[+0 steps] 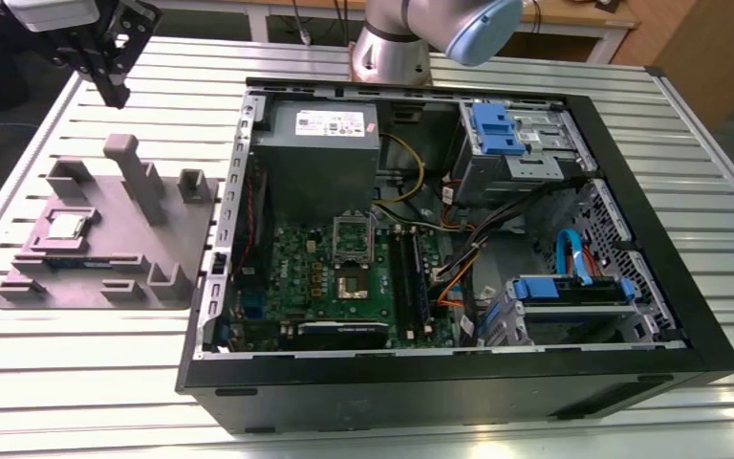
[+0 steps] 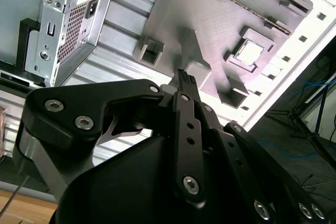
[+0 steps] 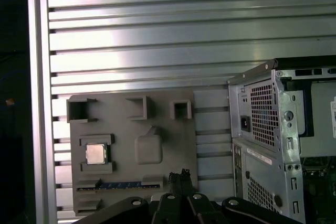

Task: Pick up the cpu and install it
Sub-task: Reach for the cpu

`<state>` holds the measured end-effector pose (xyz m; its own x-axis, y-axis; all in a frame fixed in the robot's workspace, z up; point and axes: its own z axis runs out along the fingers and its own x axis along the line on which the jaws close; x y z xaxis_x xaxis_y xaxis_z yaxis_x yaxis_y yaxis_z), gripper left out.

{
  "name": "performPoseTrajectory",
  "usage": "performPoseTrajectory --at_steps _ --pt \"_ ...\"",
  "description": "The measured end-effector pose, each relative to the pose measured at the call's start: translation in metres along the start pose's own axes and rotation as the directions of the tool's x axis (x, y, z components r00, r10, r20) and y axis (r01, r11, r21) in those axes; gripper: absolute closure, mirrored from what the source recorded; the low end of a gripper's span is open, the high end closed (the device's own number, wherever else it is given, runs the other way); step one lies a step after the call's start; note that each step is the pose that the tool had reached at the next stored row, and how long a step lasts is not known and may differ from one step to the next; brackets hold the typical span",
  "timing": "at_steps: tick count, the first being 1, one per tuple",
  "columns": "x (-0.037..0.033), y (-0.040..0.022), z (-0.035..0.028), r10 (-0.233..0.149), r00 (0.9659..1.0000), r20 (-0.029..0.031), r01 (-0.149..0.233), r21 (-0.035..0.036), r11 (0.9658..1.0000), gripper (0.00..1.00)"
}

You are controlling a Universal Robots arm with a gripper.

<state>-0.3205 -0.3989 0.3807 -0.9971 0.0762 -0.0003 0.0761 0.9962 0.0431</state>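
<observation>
step: approach cpu (image 3: 95, 153) | gripper (image 3: 181, 178) jaws together, empty, well apart from moulded tray (image 3: 121, 135) | tip: likely best centred squarely over cpu, gripping its edges, level

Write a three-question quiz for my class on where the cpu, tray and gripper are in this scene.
1. True or false: the cpu lies in the grey tray.
2. The gripper is: A) outside the computer case, holding nothing; B) inside the case; C) gripping the cpu.
3. In the exterior view, on which side of the computer case is the tray?
Key: 1 true; 2 A; 3 the exterior view's left.
</observation>
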Motion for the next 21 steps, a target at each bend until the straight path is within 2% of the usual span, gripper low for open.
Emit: performPoseTrajectory --at_steps 21 --pt "0.0041 -0.0003 0.0 0.0 1.0 0.0001 0.0 0.0 1.0 0.9"
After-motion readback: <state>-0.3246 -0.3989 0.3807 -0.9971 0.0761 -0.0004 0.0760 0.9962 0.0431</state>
